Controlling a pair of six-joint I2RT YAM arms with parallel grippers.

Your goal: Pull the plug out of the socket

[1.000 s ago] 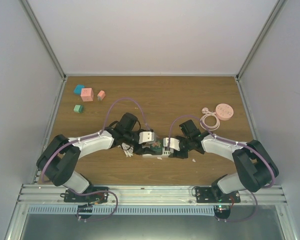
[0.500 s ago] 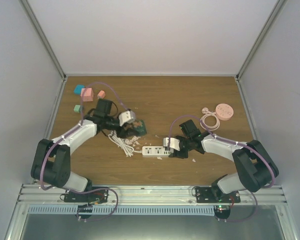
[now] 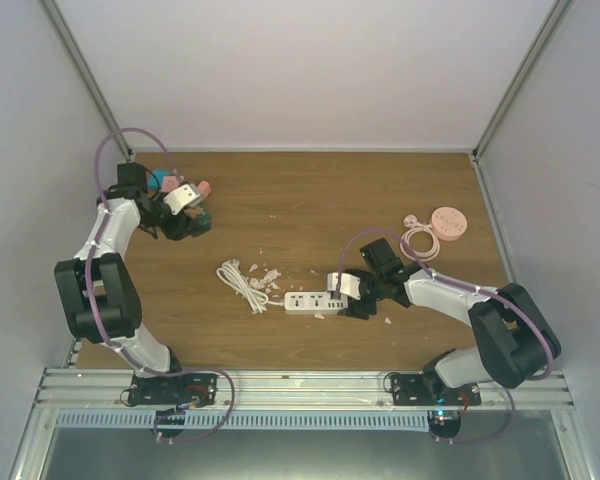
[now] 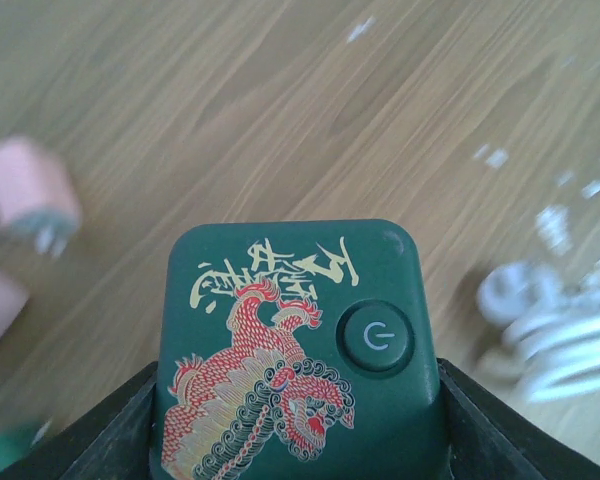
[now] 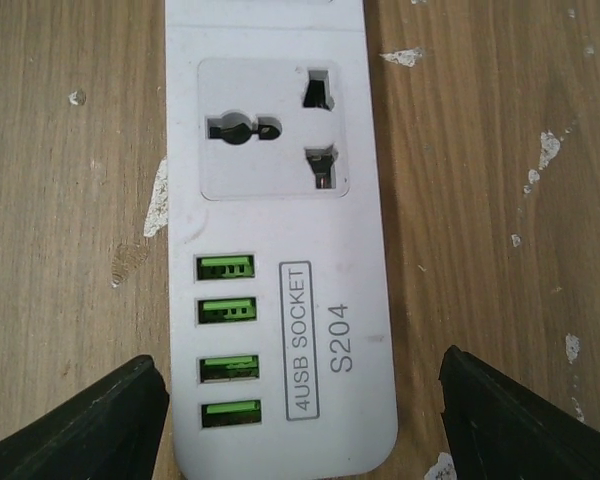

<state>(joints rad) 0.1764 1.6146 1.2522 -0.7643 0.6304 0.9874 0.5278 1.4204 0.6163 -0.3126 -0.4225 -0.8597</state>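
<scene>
The dark green plug, printed with a red and gold dragon and a power button, sits between my left gripper's fingers. My left gripper is shut on it at the far left of the table, near the toy blocks. The white socket strip lies flat in the table's middle, and its outlet is empty. It has several green USB ports. My right gripper is open, its fingers apart on either side of the strip's USB end.
The strip's coiled white cable lies left of the strip. Pink and teal blocks sit by my left gripper. A pink round disc with a coiled cable lies at the right. White flecks dot the wood.
My left gripper has pulled the green plug off the strip and carried it up and left to the far left of the table. The right gripper has stayed at the strip.
</scene>
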